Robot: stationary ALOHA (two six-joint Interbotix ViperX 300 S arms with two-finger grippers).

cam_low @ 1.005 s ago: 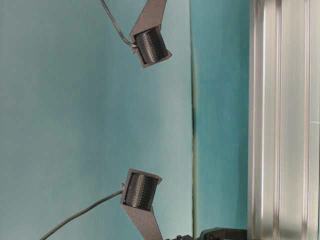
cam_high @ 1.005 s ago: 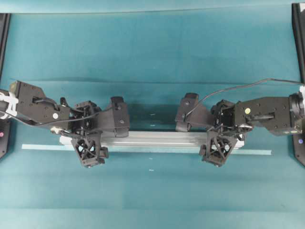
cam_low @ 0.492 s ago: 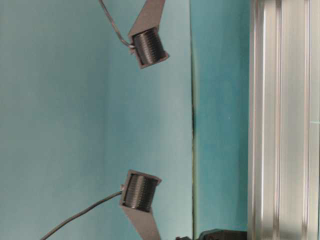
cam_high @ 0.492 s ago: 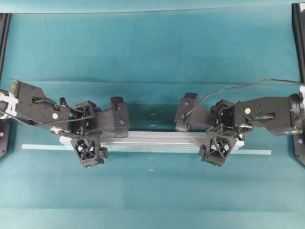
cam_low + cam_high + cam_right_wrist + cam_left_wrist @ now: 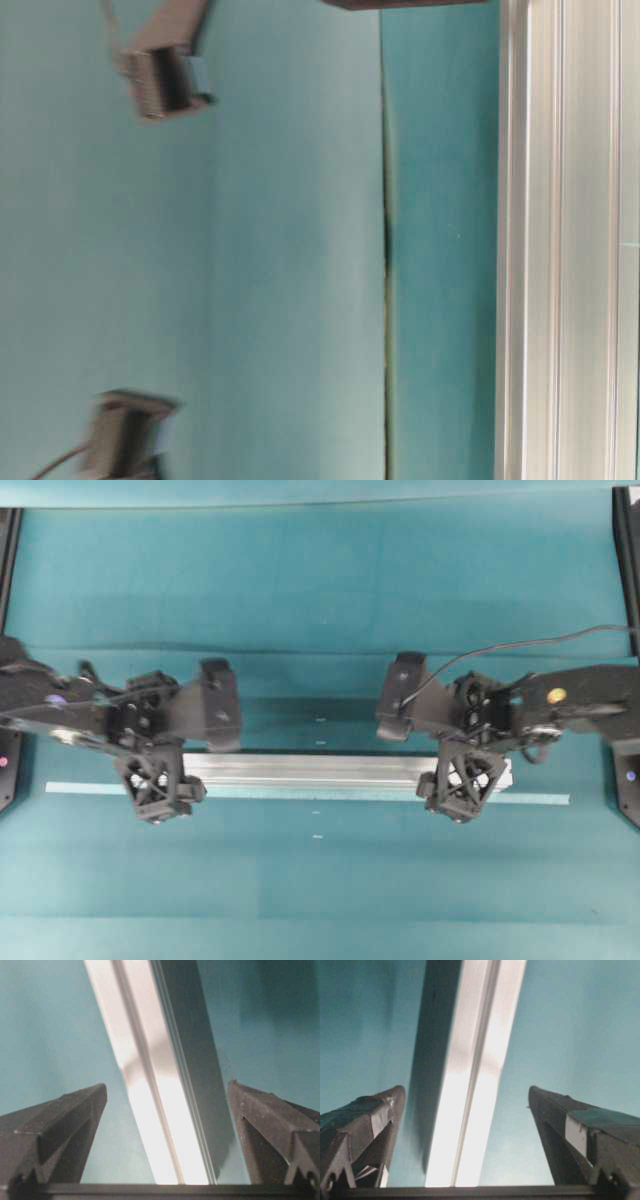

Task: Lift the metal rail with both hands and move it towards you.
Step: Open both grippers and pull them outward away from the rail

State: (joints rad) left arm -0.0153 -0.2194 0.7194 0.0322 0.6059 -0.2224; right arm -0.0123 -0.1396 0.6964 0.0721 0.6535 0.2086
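The metal rail [image 5: 320, 770] lies flat on the teal table, running left to right. My left gripper [image 5: 155, 780] hangs over its left end and my right gripper [image 5: 465, 780] over its right end. In the left wrist view the rail [image 5: 475, 1085] runs between the fingers of the open left gripper [image 5: 466, 1091], with a gap on each side. In the right wrist view the rail [image 5: 145, 1085] likewise runs between the wide-apart fingers of the right gripper [image 5: 167, 1085], untouched. The table-level view shows the rail [image 5: 565, 250] along its right edge.
A thin pale tape strip [image 5: 540, 799] lies along the table just in front of the rail and sticks out past both its ends. Black frame posts [image 5: 8, 540] stand at the table's left and right edges. A seam [image 5: 386, 250] runs across the table cover.
My left arm has slid left to the rail's left end. My right arm has risen slightly. My right wrist has turned. The rail has not moved.
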